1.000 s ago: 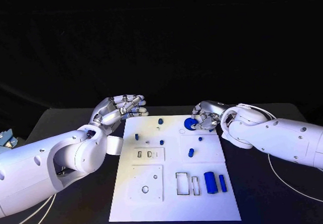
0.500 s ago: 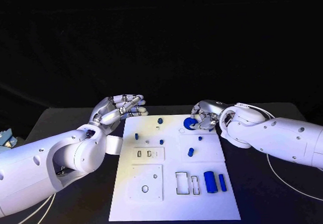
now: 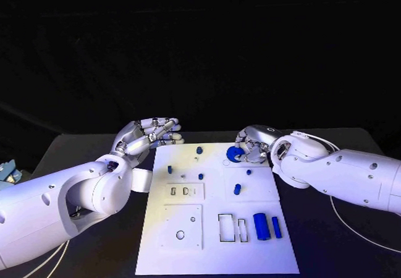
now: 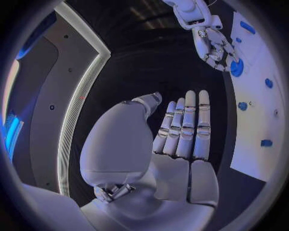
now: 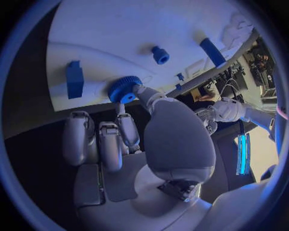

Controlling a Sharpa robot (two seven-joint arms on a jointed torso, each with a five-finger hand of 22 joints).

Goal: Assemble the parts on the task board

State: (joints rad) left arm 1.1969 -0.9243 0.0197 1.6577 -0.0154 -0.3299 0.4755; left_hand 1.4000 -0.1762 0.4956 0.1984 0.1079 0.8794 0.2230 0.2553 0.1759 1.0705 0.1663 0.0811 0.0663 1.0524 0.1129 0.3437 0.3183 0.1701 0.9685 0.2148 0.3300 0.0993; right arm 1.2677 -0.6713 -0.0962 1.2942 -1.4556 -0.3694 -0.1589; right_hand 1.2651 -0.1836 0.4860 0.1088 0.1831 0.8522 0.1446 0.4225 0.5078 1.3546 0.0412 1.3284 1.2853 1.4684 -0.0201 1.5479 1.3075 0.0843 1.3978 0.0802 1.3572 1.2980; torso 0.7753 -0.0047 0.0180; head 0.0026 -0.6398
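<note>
Blue knob (image 3: pixel 234 153) (round) in right robot hand (image 3: pixel 251 145)

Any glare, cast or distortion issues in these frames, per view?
Head view: task board unevenly lit with a blue-violet cast, background black, yellowish glare near the board's top left. Left wrist view: strong fisheye, the board's edge bends; left hand sharp. Right wrist view: same bending; blue round part at the right hand crisp, blue light strip at the rim.

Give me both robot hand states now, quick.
Left robot hand: open, empty, beside the task board.
Right robot hand: pinching the round blue part.
</note>
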